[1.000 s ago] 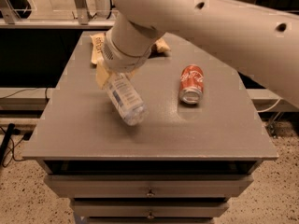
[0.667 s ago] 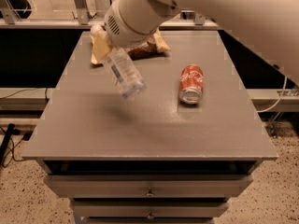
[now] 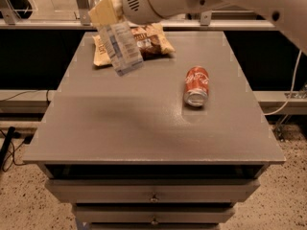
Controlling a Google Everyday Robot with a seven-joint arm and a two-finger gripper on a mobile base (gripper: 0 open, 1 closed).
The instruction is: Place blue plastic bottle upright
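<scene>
The gripper [image 3: 106,11] gripped the bottle [image 3: 121,44] aloft, tilted, above the table's [image 3: 144,128] far-left; the can [image 3: 196,85] lay sideways.

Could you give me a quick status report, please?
Gripper upper left, shut on blue plastic bottle. Bottle held above table, tilted, not upright. Red can lying at right, snack bag at back, both apart.

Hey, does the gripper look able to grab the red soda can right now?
Probably not yet. The gripper is up at the back left, shut on the blue plastic bottle, held tilted above the table. Nothing stands between it and the red soda can, though.
</scene>
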